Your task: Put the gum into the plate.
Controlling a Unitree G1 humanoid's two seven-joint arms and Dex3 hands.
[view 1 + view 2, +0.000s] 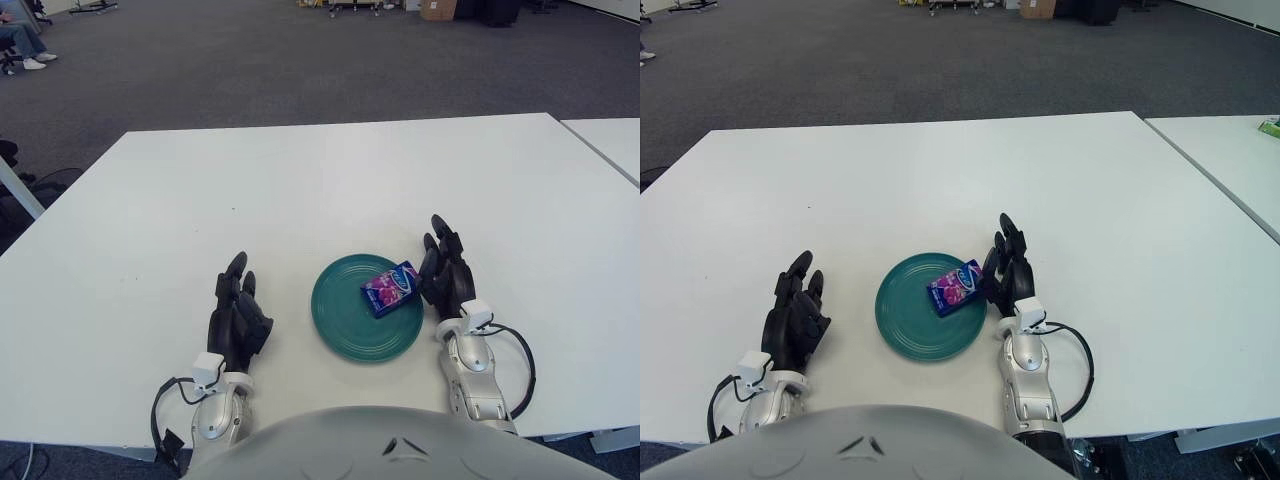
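Observation:
A small purple and blue gum box (390, 288) lies on the right part of a round teal plate (345, 318), near the front of the white table (300, 190). My right hand (445, 270) stands just right of the plate's rim, its black fingers stretched out beside the gum box and not closed around it. My left hand (238, 312) shows to the left of the plate, a short gap away, with its fingers relaxed and nothing in them.
A second white table (612, 140) stands close on the right, with a narrow gap between the two. Grey carpet lies beyond the far edge. The table's front edge runs just under my forearms.

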